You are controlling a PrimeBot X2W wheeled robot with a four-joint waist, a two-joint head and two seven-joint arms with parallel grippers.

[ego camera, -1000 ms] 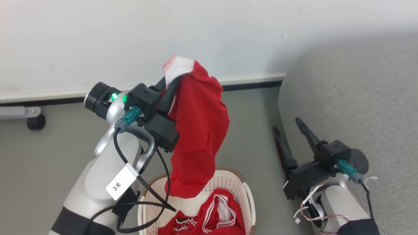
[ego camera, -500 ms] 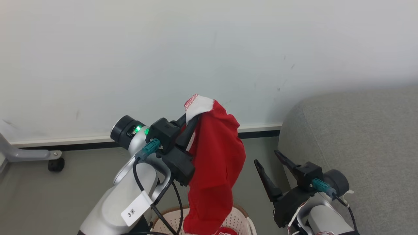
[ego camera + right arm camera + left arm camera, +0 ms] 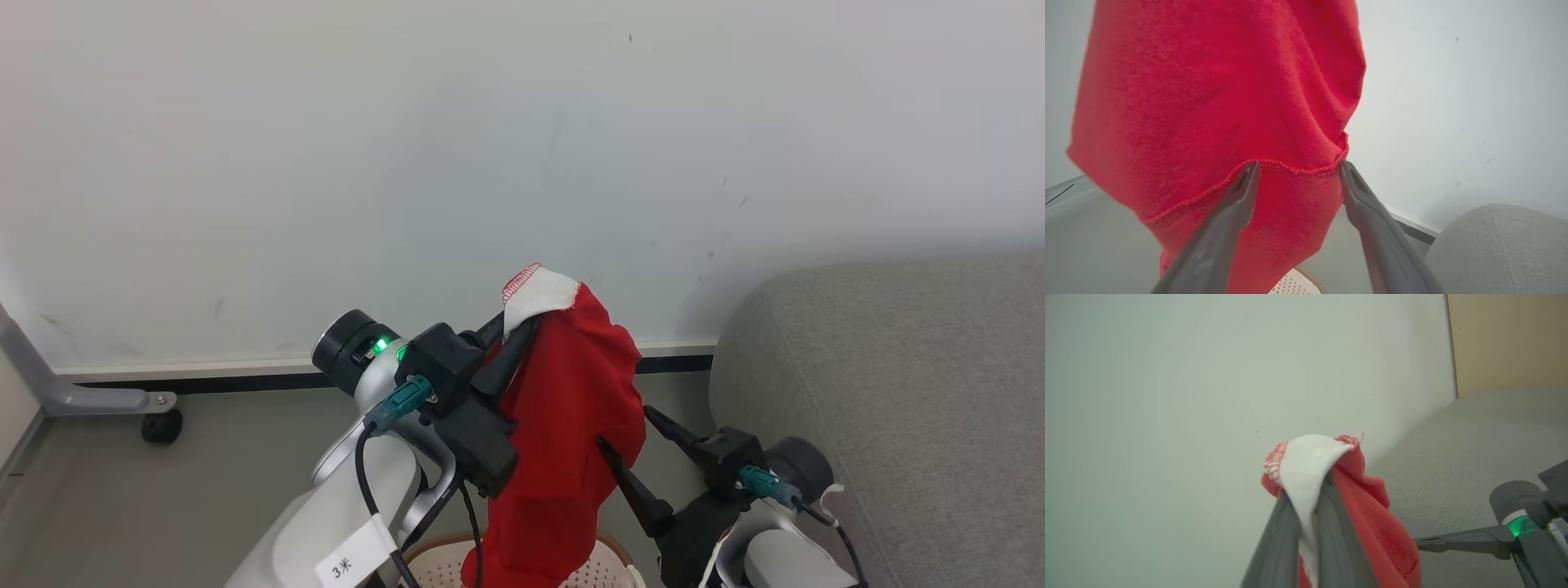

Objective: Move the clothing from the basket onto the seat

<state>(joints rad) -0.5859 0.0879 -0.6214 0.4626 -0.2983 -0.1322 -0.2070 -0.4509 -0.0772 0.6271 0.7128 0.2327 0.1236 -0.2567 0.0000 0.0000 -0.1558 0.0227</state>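
Note:
My left gripper [image 3: 520, 325] is shut on the white red-stitched cuff of a red garment, part of the clothing [image 3: 571, 425], which hangs from it above the basket [image 3: 608, 567]. In the left wrist view the fingers [image 3: 1284, 522] pinch the cuff [image 3: 1306, 465] in front of the wall. My right gripper [image 3: 624, 426] stands open right beside the hanging cloth. In the right wrist view the right gripper [image 3: 1299, 165] has its tips level with the hem of the clothing [image 3: 1220, 102]. The grey seat [image 3: 898, 392] is to the right.
A pale wall with a dark baseboard [image 3: 204, 382] lies straight ahead. A grey metal leg with a black caster [image 3: 161, 426] stands on the floor at the left. The basket rim [image 3: 1294, 283] shows below the cloth.
The head camera has tilted up, so the basket has slid nearly out of the picture. The left gripper still holds the garment, and the right gripper has come closer to the hanging cloth.

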